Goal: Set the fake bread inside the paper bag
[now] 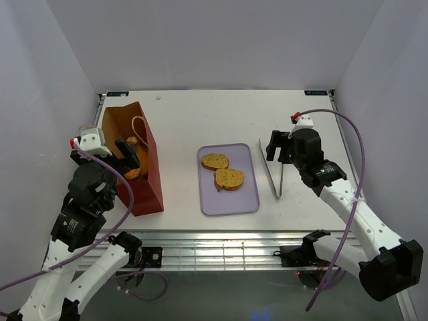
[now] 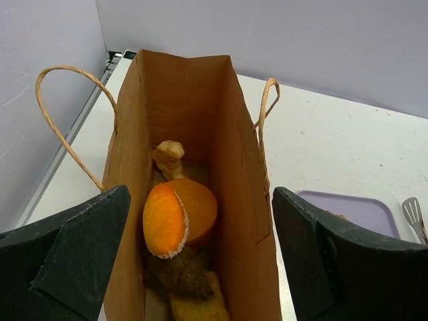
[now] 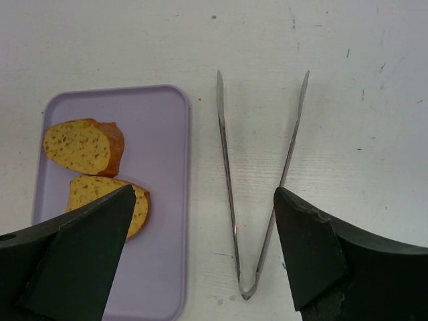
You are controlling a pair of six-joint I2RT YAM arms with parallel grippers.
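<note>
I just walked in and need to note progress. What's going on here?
A two-arm robot is loading a paper bag. The left end effector hangs open over the bag's mouth, holding nothing. Several fake bread pieces already lie inside. Two bread slices lie on the lavender tray, not yet bagged. The right end effector is open above metal tongs, which lie on the table beside the tray. It has not gripped them.

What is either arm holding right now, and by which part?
Nothing. The left gripper hangs with jaws open over the paper bag. The right gripper has jaws open above the tongs, not touching them.
</note>
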